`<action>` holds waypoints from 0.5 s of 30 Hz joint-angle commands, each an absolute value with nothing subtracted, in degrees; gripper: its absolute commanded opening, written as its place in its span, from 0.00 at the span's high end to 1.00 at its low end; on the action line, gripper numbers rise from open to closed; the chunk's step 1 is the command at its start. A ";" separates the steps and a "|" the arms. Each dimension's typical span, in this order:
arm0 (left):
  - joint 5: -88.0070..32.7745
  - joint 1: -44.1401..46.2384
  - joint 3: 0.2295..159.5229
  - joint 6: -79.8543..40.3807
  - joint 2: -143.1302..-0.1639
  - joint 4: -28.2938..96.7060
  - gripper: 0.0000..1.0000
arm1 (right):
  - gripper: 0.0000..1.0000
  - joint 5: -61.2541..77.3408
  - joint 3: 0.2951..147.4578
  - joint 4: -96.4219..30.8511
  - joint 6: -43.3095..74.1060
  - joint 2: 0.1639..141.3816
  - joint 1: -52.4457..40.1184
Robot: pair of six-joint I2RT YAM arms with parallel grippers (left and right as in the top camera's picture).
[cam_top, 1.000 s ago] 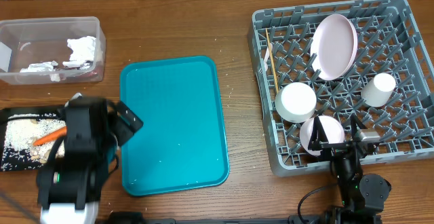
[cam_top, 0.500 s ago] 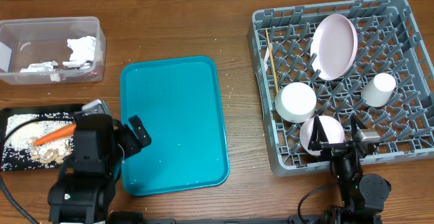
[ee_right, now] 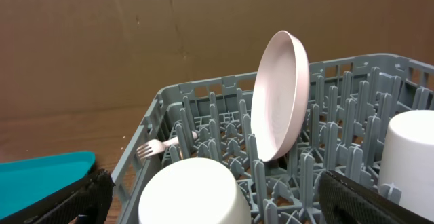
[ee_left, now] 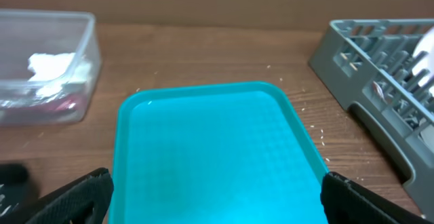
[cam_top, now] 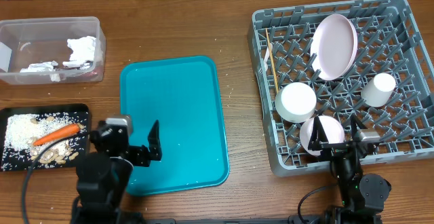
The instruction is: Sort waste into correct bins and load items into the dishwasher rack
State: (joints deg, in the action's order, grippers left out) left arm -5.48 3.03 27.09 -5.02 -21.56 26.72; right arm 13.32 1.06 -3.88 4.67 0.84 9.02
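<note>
The teal tray (cam_top: pixel 173 122) lies bare at the table's middle and fills the left wrist view (ee_left: pixel 210 142). My left gripper (cam_top: pixel 146 153) is open and empty over the tray's front left corner (ee_left: pixel 217 200). The grey dishwasher rack (cam_top: pixel 400 13) on the right holds a pink plate (cam_top: pixel 333 45), two white cups (cam_top: pixel 296 102) (cam_top: pixel 378 89), a pink bowl (cam_top: pixel 322 132) and a wooden stick (cam_top: pixel 272 61). My right gripper (cam_top: pixel 337 142) is open and empty at the rack's front edge, with a white cup (ee_right: pixel 186 193) between its fingers' line of sight. A white fork (ee_right: pixel 157 146) lies in the rack.
A clear bin (cam_top: pixel 95 27) with crumpled paper stands at the back left. A black tray (cam_top: pixel 81 108) at the front left holds rice, a carrot (cam_top: pixel 55 134) and scraps. Rice grains are scattered on the wood around the teal tray.
My left arm has moved right, off the black tray to the teal tray's front left corner. The carrot is uncovered. The right arm has not moved.
</note>
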 commanded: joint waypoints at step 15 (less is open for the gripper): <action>-8.88 3.55 1.48 -0.12 -4.36 -1.91 0.00 | 0.00 13.56 0.47 -3.49 4.47 0.16 9.39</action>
